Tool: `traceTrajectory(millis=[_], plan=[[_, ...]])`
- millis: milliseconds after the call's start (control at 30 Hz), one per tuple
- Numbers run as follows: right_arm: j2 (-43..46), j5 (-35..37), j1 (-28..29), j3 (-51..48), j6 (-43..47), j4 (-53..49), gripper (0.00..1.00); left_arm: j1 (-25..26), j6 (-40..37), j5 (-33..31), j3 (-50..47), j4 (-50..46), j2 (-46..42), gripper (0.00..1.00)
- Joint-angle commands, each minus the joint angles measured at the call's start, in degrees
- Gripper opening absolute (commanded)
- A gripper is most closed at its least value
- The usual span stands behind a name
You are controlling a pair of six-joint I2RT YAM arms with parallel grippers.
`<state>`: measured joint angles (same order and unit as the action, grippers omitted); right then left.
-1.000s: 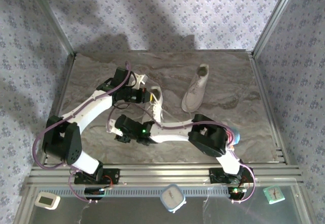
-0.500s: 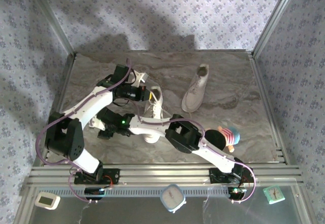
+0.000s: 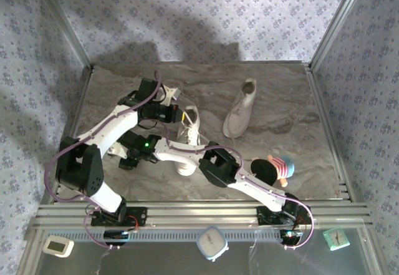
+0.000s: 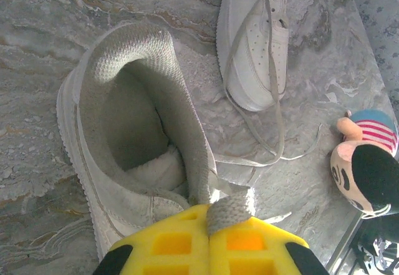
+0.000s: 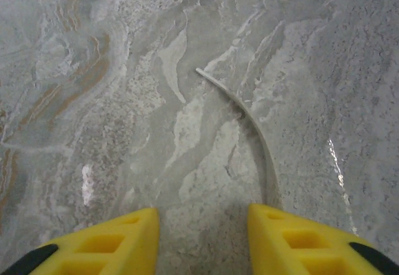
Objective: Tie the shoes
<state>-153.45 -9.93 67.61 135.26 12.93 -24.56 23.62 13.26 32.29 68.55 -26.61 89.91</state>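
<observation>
The near white shoe (image 4: 124, 138) lies just below my left gripper (image 4: 209, 216), its dark opening facing the camera. That gripper's yellow fingers (image 4: 162, 244) are shut on a flat white lace (image 4: 232, 211) at the shoe's collar. The second shoe (image 4: 255, 38) lies further off with loose laces trailing on the table. From above, the near shoe (image 3: 189, 131) sits mid-table and the other shoe (image 3: 240, 110) to its right. My right gripper (image 5: 202, 219) is open low over bare marble, a lace end (image 5: 249, 119) running under its right finger (image 5: 299, 244). From above, the right gripper (image 3: 124, 161) is left of the near shoe.
A black-and-pink plush toy (image 3: 277, 166) lies right of the right arm's elbow. Metal posts and patterned walls enclose the marble table (image 3: 293, 94). The right forearm (image 3: 181, 153) crosses in front of the near shoe.
My right arm has swung left across the near shoe's front, its gripper now left of the shoe, and its elbow has uncovered the plush toy. The left gripper has barely moved.
</observation>
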Motion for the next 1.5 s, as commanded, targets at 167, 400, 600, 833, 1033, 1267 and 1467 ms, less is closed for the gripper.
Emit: traceTrajectory(millis=[167, 400, 600, 833, 1033, 1267, 1467], plan=[[6.6, 0.0, 0.6, -13.5, 2.4, -5.1, 0.04, 1.4, 0.1, 1.8, 0.0, -2.5, -1.5, 0.0], [28.7, 7.3, 3.1, -39.2, 0.3, 10.3, 0.0, 1.4, 0.2, 1.8, -2.5, 0.6, -3.5, 0.0], [46.3, 10.3, 4.1, -56.0, -3.5, 20.4, 0.0, 1.4, -0.1, 3.3, -5.3, 4.8, -6.3, 0.0], [61.0, 9.5, 2.2, -71.3, -8.6, 27.5, 0.0, 1.2, -0.1, 2.8, -7.7, 7.8, -8.3, 0.0], [47.2, 4.7, 4.1, -59.0, -2.7, 18.2, 0.21, 0.9, 0.9, 3.5, -5.2, 6.2, -6.7, 0.0], [30.3, 1.7, 4.2, -41.1, -0.7, 14.2, 0.5, 0.9, 0.9, 3.9, -3.4, 4.8, -6.0, 0.0], [19.6, -3.1, 2.3, -27.8, -1.4, 8.2, 0.62, 0.9, 0.2, 4.1, -2.4, 3.5, -5.6, 0.0]])
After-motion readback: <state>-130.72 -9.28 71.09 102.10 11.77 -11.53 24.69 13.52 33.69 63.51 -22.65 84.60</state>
